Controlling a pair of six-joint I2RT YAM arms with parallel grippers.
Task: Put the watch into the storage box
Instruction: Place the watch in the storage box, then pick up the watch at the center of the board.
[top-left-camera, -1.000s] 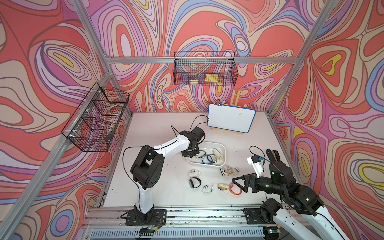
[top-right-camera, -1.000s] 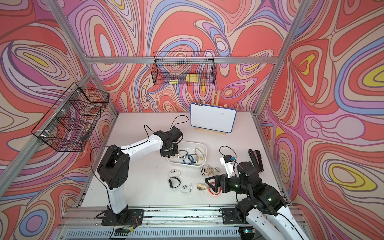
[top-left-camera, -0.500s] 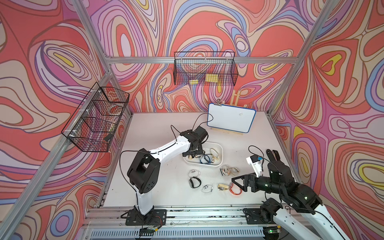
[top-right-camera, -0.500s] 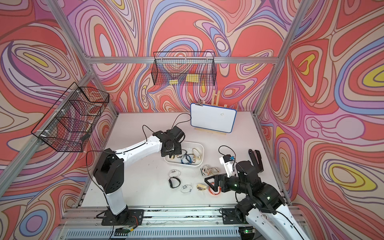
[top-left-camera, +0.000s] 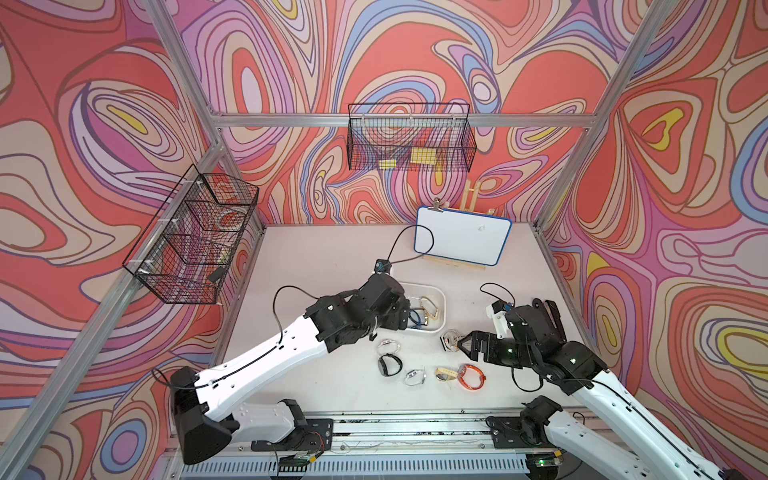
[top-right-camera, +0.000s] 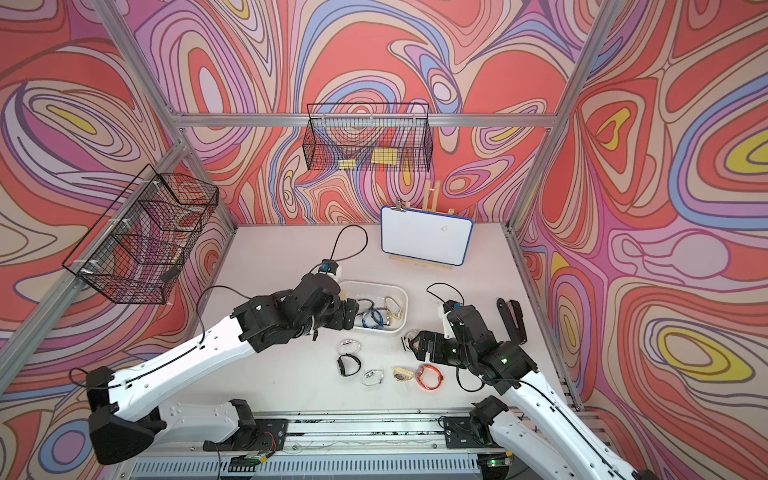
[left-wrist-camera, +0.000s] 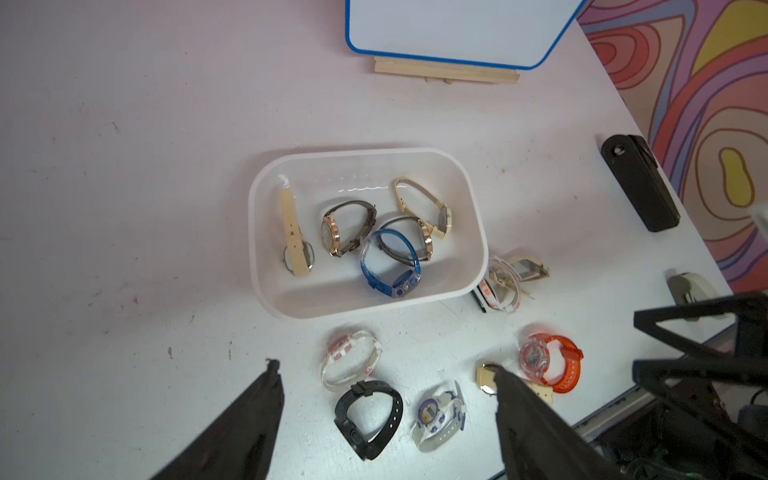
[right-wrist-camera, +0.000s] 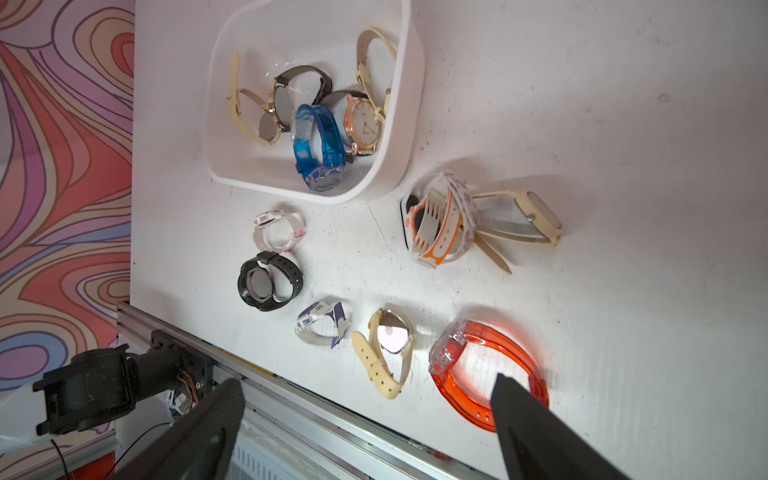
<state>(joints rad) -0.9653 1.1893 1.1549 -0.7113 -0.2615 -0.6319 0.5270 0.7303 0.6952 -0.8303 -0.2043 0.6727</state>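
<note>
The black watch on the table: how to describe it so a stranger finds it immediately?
Start at the white storage box on the table. On its side nearer the robot bases, the black watch lies beside the pink-and-white watch. It alone there is entirely black, strap closed into a loop.

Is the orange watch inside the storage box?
No, the orange watch lies on the bare table, well outside the storage box.

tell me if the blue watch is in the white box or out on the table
In. The blue watch lies on the floor of the storage box, inside its rim, beside four other watches.
</note>
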